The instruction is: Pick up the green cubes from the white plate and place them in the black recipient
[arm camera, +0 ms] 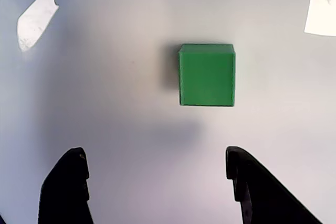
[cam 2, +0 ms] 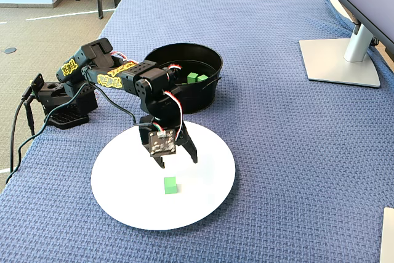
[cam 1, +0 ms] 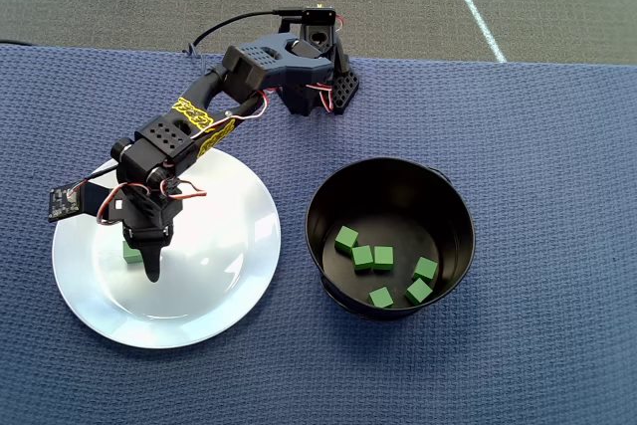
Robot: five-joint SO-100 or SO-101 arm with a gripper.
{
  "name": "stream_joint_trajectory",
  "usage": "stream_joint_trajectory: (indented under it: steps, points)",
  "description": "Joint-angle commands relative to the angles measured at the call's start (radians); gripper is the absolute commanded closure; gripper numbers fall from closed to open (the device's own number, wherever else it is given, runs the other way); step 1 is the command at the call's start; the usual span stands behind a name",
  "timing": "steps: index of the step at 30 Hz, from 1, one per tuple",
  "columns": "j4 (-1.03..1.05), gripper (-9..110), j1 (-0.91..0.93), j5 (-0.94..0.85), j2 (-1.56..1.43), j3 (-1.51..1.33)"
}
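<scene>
On the large round glossy white plate (cam 2: 203, 183), one small matte green cube (arm camera: 207, 75), probably light and rigid, sits apart below the black robot claw (arm camera: 157, 182), spread wide to pinch its flat sides.

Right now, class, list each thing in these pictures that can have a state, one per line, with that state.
gripper: open, empty, above the plate.
last green cube on the plate: resting flat, untouched, ahead of the fingertips.
white plate: holds one cube.
black pot: upright, holds six green cubes.
</scene>
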State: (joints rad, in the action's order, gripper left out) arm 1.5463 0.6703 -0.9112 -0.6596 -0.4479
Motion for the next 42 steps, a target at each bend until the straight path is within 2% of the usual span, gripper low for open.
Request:
stream_joint_trajectory:
  steps: [1,26,42]
  points:
    - [0.020,74,0.028,-0.080,0.003,0.117]
    - [-0.009,75,0.075,-0.199,0.104,0.164]
    - [-0.063,80,0.075,-0.144,0.123,0.153]
